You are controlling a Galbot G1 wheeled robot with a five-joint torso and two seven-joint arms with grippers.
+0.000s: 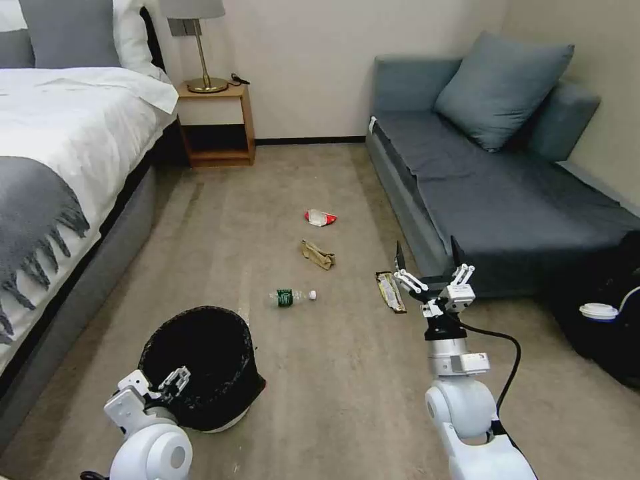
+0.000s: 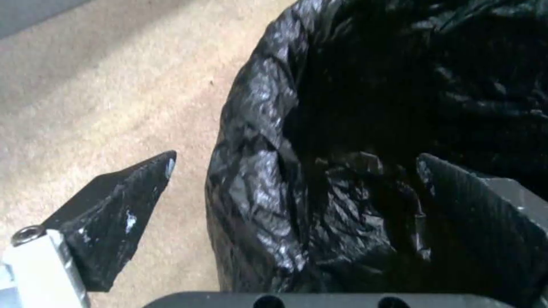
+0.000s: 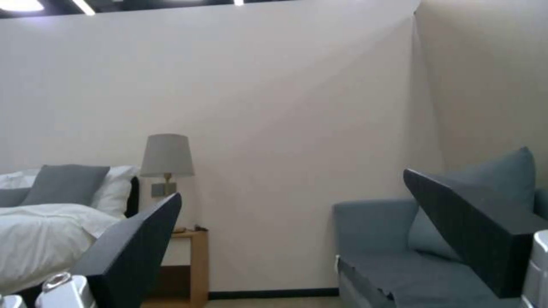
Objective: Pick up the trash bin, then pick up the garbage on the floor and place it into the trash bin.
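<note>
At the trash bin (image 1: pixel 200 363) rim we kept our left end effector (image 2: pixel 297 171) wide astride it; our right end effector (image 1: pixel 430 263) hung wide, empty, above the floor (image 1: pixel 333 373).

Glossy white rounded arm housings with a silver-grey wrist collar, a black cable looping off the right forearm, white lattice linkages carrying black wedge-shaped fingers on the right gripper (image 1: pixel 429 259) and left gripper (image 2: pixel 297 171), and a round metal screw in a white finger bracket
</note>
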